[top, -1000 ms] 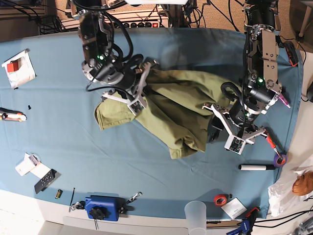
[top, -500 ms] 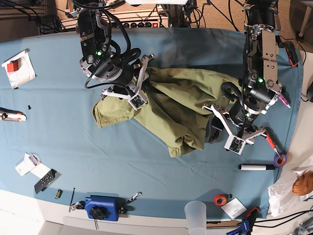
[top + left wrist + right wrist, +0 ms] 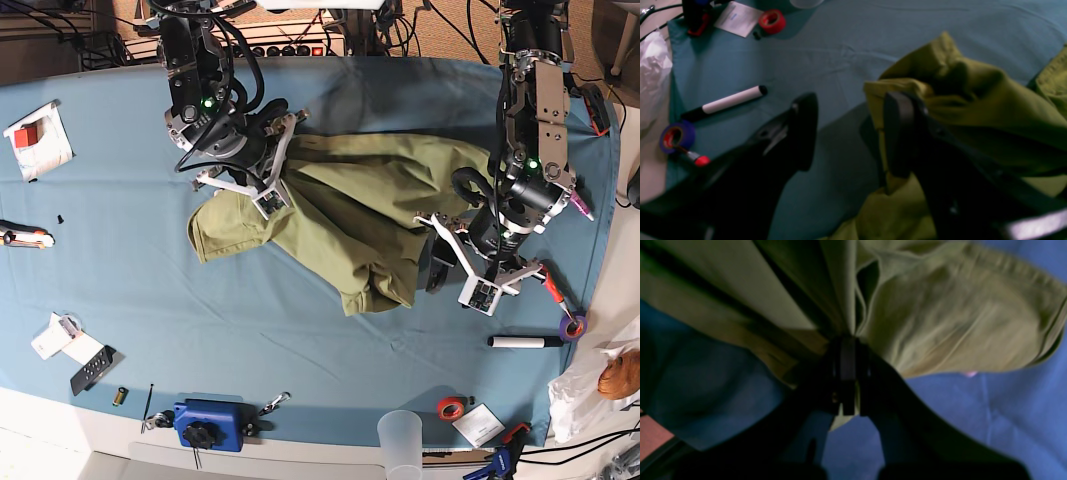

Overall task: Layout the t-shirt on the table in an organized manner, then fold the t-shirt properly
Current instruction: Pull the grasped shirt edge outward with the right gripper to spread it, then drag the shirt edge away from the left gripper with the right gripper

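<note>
The olive-green t-shirt (image 3: pixel 350 215) lies crumpled across the middle of the teal table (image 3: pixel 120 260). My right gripper (image 3: pixel 283 165) is shut on a gathered fold of the t-shirt (image 3: pixel 957 323) near its left part, with cloth fanning out from the closed jaws (image 3: pixel 846 373). My left gripper (image 3: pixel 440 262) is open at the shirt's right lower edge. In the left wrist view the gripper (image 3: pixel 850 133) has one finger (image 3: pixel 805 130) over bare table and the other finger (image 3: pixel 898 133) against the shirt's edge (image 3: pixel 973 100). No tag shows.
A black-and-white marker (image 3: pixel 525 342), purple tape (image 3: pixel 572 327) and red tape (image 3: pixel 452 407) lie near the right front corner. A plastic cup (image 3: pixel 400 432) and a blue device (image 3: pixel 210 425) stand at the front edge. Papers (image 3: pixel 38 140) and a remote (image 3: pixel 95 368) lie at the left.
My right gripper has moved slightly toward the far edge with the shirt in it, dragging the cloth a little with it. The left arm has hardly moved.
</note>
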Controlling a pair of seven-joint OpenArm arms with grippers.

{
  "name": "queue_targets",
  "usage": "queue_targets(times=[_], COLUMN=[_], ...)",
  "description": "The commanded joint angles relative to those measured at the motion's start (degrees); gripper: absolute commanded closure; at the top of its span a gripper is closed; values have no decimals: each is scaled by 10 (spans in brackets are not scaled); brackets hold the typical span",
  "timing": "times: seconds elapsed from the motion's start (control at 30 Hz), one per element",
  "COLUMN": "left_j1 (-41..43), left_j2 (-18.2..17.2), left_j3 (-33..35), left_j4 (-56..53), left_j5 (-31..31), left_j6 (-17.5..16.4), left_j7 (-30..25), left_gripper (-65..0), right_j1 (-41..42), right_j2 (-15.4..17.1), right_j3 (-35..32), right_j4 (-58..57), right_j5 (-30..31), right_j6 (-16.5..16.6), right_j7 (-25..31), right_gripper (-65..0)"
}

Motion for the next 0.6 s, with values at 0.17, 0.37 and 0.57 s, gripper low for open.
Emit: queue_targets(times=[0.17,0.37,0.57], left_j1=[-9,-9,-9], left_j2=[-3,-3,-3], left_j3=[-3,-3,-3], left_j4=[10,10,10], left_j5=[-2,-2,-2], left_j6=[2,2,2], left_j7=[-19,-28,-29], left_gripper=[-320,-320,-320], right_j1=[2,-8,-19], right_j2=[0,0,1], right_j3=[1,1,1], right_j4=[24,25,45], right_j5=[0,0,-3], right_j6=[21,32,28], right_j7=[2,-2,-26], right_gripper=[0,-50,-43])
